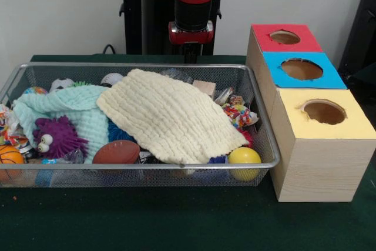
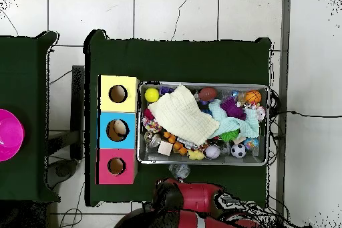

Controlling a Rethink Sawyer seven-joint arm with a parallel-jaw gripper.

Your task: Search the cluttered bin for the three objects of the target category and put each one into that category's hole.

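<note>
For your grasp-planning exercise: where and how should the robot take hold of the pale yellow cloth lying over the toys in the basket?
Probably best pinched from above at a raised fold near the middle of the yellow cloth. It lies limp and spread flat across the toys in the basket, so its edges hug what lies under it; a bunched ridge offers something to nip.

We see a plain pale wall (image 1: 59, 10) behind the table's far edge in the front view, and the table (image 1: 176, 221) itself is covered in dark green cloth. From above, we find a floor of large pale tiles (image 2: 174, 11) with dark joints around the table, thin dark cables (image 2: 180, 8) trailing across it past the table's edges. Beyond one short edge of the table we see a second green-covered surface (image 2: 27, 105) with a bright pink round object (image 2: 8, 135) on it.
</note>
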